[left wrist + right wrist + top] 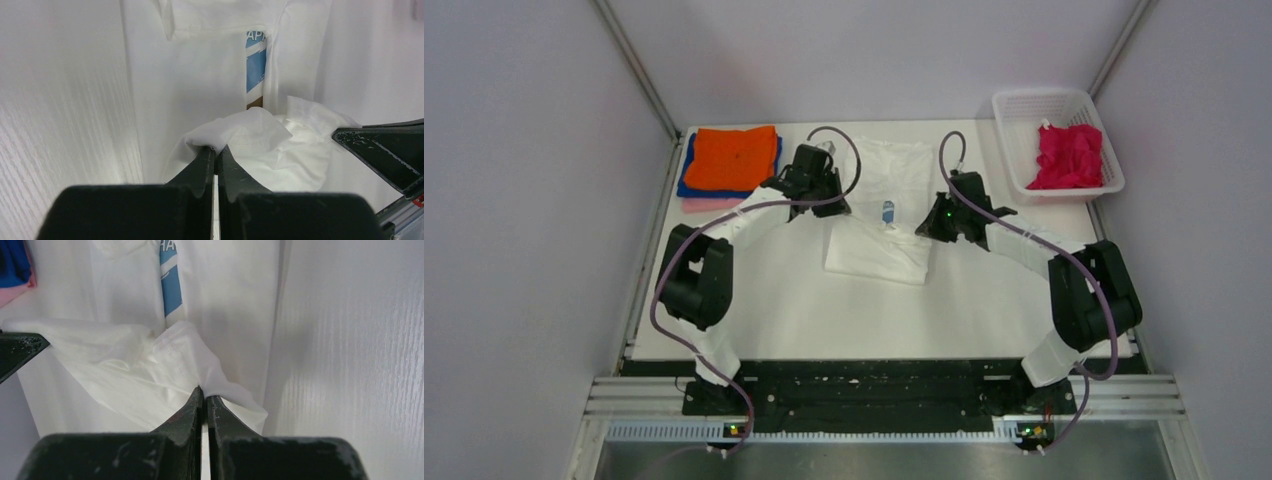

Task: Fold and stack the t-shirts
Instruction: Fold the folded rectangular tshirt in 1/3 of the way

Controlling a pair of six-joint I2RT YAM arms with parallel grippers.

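1. Flat white worktop (774,300): carries every item listed below.

2. White cloth t-shirt with a blue print strip (892,178): lies at the centre of the worktop, between the two arms. Its far portion is spread flat. Its near portion is bunched and raised off the surface.

3. Folded stack at the far left corner: orange cloth t-shirt (732,157) on top, blue cloth t-shirt (685,178) beneath it, pink cloth t-shirt (709,204) at the bottom.

4. White plastic mesh basket (1044,94): stands at the far right and holds a crumpled magenta cloth t-shirt (1069,157).

5. Left claw (216,150): fingers pressed together, pinching a fold of the white t-shirt's edge.

6. Right claw (202,392): fingers pressed together, pinching the opposite edge of the same garment.

Probable faults:
- Each pinch takes only a thin lip of cloth at the fingertips. Uneven tension between the arms could pull it free
- If one claw travels ahead of the other, the fold line will likely skew
- Slack cloth sagging between the claws may crease under the fold

Position: the garment hangs from both claw tips, with its flat portion just beyond them and the print strip ahead between the two
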